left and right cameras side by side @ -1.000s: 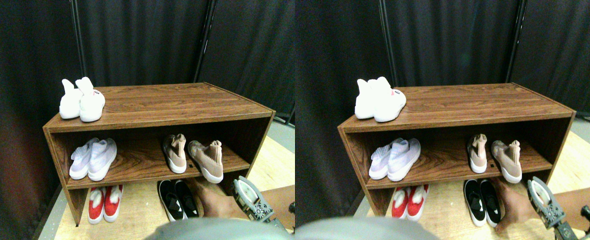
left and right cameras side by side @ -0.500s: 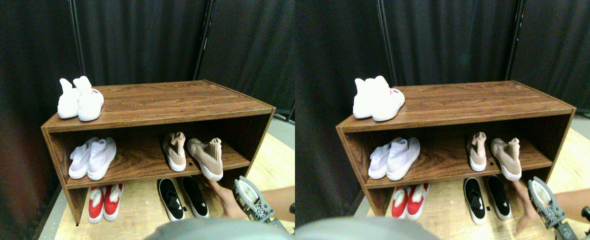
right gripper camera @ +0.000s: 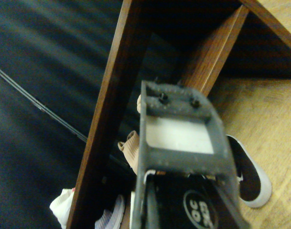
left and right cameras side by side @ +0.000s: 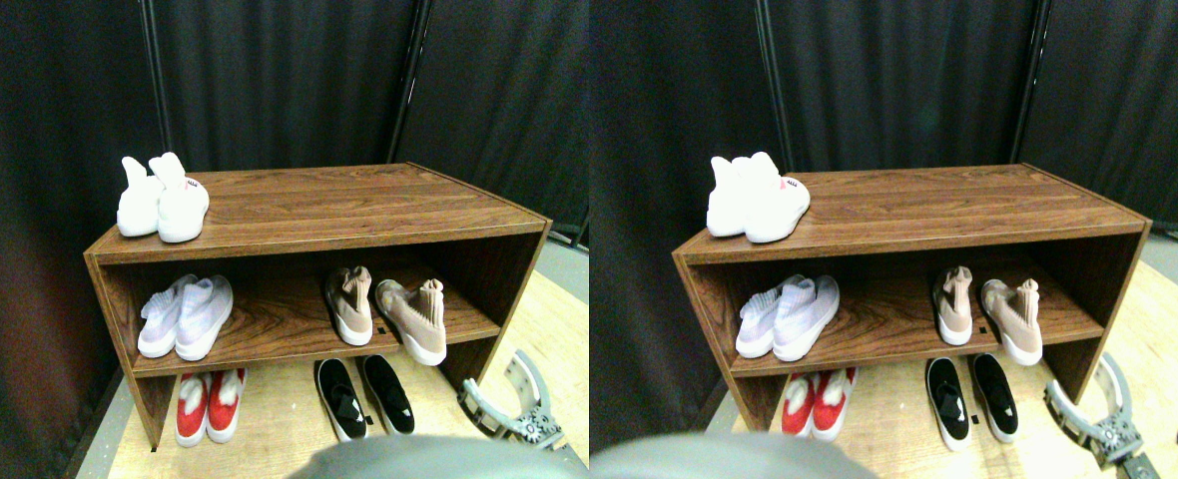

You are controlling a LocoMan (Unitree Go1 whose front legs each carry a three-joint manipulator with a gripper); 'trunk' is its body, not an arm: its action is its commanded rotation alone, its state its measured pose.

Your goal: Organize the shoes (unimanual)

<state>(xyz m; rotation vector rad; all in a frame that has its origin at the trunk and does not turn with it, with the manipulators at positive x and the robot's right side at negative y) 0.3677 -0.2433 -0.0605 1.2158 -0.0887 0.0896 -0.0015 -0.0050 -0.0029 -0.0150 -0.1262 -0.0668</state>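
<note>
The shoes sit on and under a brown wooden shoe rack (left and right cameras side by side: 349, 215). A white pair (left and right cameras side by side: 162, 200) stands on the top at the left. On the middle shelf are a pale-lavender pair (left and right cameras side by side: 185, 317) at the left and a dusty-pink pair (left and right cameras side by side: 349, 304) at the right. The right pink shoe (left and right cameras side by side: 411, 321) is skewed and overhangs the shelf edge. On the floor under the rack lie a red pair (left and right cameras side by side: 207, 404) and a black slip-on pair (left and right cameras side by side: 364, 394). My right gripper (left and right cameras side by side: 497, 384) hovers low, right of the black pair, open and empty. The wrist view shows a black shoe (right gripper camera: 247, 176) and a pink shoe (right gripper camera: 131, 148).
Black curtains (left and right cameras side by side: 280, 80) hang behind and to the left of the rack. The rack's right side panel (left and right cameras side by side: 499, 299) stands just beyond my gripper. Pale wooden flooring (left and right cameras side by side: 549, 319) runs to the right of the rack.
A person's hand that reached to the black pair has withdrawn out of view, leaving the right black shoe set slightly apart. My gripper's jaws now show spread open.
</note>
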